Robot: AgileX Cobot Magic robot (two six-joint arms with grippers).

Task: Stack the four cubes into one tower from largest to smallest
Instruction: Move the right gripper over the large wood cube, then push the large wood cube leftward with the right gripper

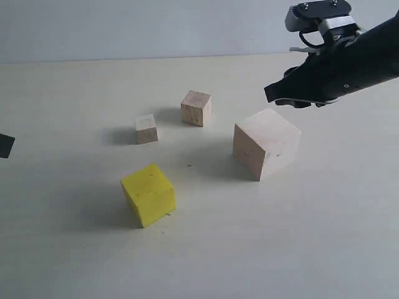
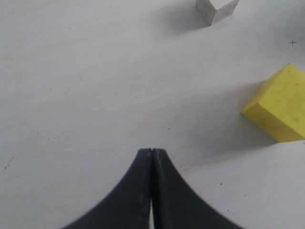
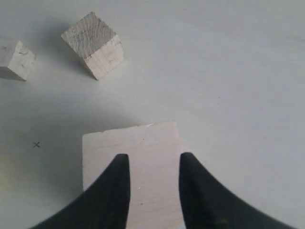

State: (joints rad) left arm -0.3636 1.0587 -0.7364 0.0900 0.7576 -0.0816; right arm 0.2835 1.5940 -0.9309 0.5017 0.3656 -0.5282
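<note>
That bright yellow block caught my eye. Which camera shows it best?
The exterior view: the yellow cube shows whole and unobstructed. The left wrist view cuts it off at the picture's edge; the right wrist view does not show it at all.

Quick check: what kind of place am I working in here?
Probably a lab test bench: a plain pale tabletop against a blank wall, with loose blocks such as the yellow cube and large wood cube.

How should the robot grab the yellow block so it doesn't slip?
Probably best from straight above, pinching two opposite side faces of the yellow cube. It sits flat on the table with its top free, and it is turned cornerwise in the exterior view, so the pinch should twist to line up with those flat faces.
</note>
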